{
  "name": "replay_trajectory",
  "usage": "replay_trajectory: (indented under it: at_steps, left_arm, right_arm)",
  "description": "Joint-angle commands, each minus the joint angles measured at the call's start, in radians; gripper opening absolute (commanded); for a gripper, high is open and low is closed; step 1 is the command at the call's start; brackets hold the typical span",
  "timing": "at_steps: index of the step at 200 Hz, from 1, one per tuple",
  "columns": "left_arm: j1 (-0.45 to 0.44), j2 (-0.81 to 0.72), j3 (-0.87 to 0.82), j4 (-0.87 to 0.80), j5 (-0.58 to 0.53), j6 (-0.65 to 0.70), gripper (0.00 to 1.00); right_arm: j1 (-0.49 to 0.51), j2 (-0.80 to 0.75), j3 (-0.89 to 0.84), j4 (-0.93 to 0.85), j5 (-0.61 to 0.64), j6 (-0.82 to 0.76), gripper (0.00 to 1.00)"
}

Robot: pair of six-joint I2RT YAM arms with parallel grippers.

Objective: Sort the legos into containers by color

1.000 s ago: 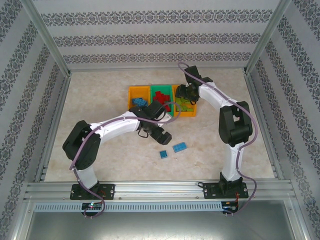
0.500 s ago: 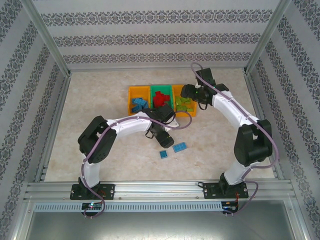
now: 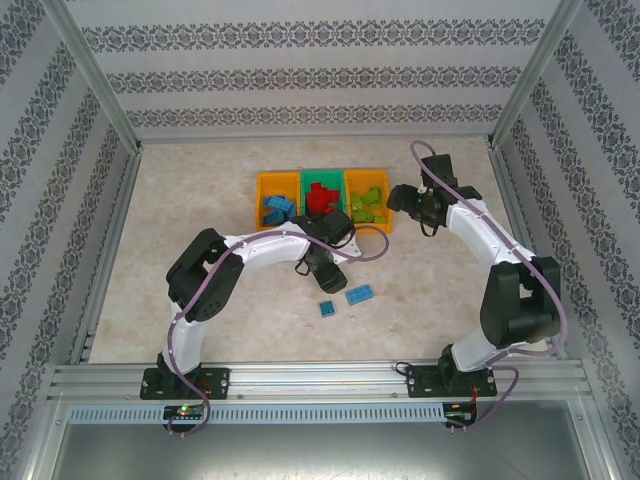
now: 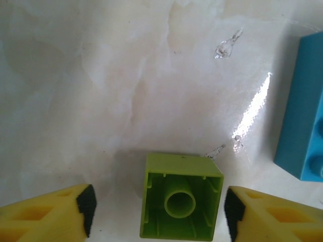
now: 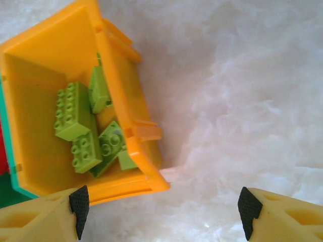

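In the left wrist view the left gripper (image 4: 157, 214) stands wide, its yellow fingers (image 4: 45, 217) at the lower corners either side of a lime green lego (image 4: 180, 197). This lego lies hollow side up on the pale table (image 4: 126, 75), touching neither pad (a blue lego (image 4: 303, 111) sits at the right edge of the frame). The right gripper (image 5: 164, 209) is also spread wide and holds nothing, low in its own view beside the right orange bin (image 5: 128, 96), where several lime legos (image 5: 75, 121) lie. From above, the bins form a row at upper centre, the left orange bin (image 3: 278, 176) holding blue pieces and the green bin (image 3: 322, 173) red ones, while two loose blue legos (image 3: 359, 294) lie on the table near the centre.
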Motion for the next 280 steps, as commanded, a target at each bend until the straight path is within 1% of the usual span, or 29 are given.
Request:
replay_trajectory:
  at_steps: [1,17,37,54,63,75,118,137,162,178,216,232,249,280]
  left_arm:
    - [-0.012,0.023,0.011,-0.025,0.029,0.022,0.63]
    - [-0.012,0.022,0.010,-0.020,0.043,0.016,0.58]
    - [-0.012,0.021,0.010,-0.017,0.049,0.007,0.45]
    - [-0.012,0.016,0.008,-0.013,0.052,-0.005,0.35]
    - [-0.012,0.010,0.000,-0.007,0.053,-0.011,0.33]
    - [-0.010,-0.001,-0.008,0.004,0.050,-0.024,0.30]
    - [0.013,-0.055,-0.023,0.017,0.030,-0.113,0.26]
    - [0.034,-0.093,-0.028,0.016,0.033,-0.151,0.24]
    - [0.056,-0.146,-0.039,0.015,0.037,-0.193,0.24]
    - [0.069,-0.176,-0.049,0.015,0.042,-0.219,0.24]
    - [0.115,-0.245,-0.095,0.043,0.062,-0.282,0.24]
    - [0.136,-0.275,-0.115,0.055,0.066,-0.303,0.24]
    - [0.151,-0.306,-0.128,0.057,0.055,-0.307,0.25]
    - [0.181,-0.336,-0.126,0.063,0.046,-0.320,0.25]
  right_arm:
    - [-0.011,-0.012,-0.011,0.012,-0.012,0.002,0.81]
    - [-0.011,0.020,0.004,0.014,0.001,-0.004,0.81]
    - [-0.011,0.077,0.029,0.034,-0.007,-0.013,0.79]
    - [-0.008,0.127,0.057,0.046,-0.007,-0.031,0.72]
    - [-0.001,0.151,0.073,0.048,-0.016,-0.043,0.68]
    - [0.010,0.185,0.095,0.048,-0.027,-0.064,0.66]
    - [0.074,0.245,0.134,0.065,-0.021,-0.165,0.66]
    - [0.075,0.274,0.153,0.055,0.000,-0.165,0.64]
    - [0.077,0.303,0.170,0.058,-0.007,-0.175,0.63]
    - [0.080,0.322,0.177,0.060,-0.010,-0.183,0.56]
    - [0.107,0.340,0.175,0.060,0.008,-0.234,0.31]
    - [0.124,0.333,0.164,0.062,0.020,-0.252,0.22]
    - [0.141,0.319,0.144,0.067,0.025,-0.265,0.17]
    - [0.184,0.297,0.107,0.068,0.049,-0.281,0.13]
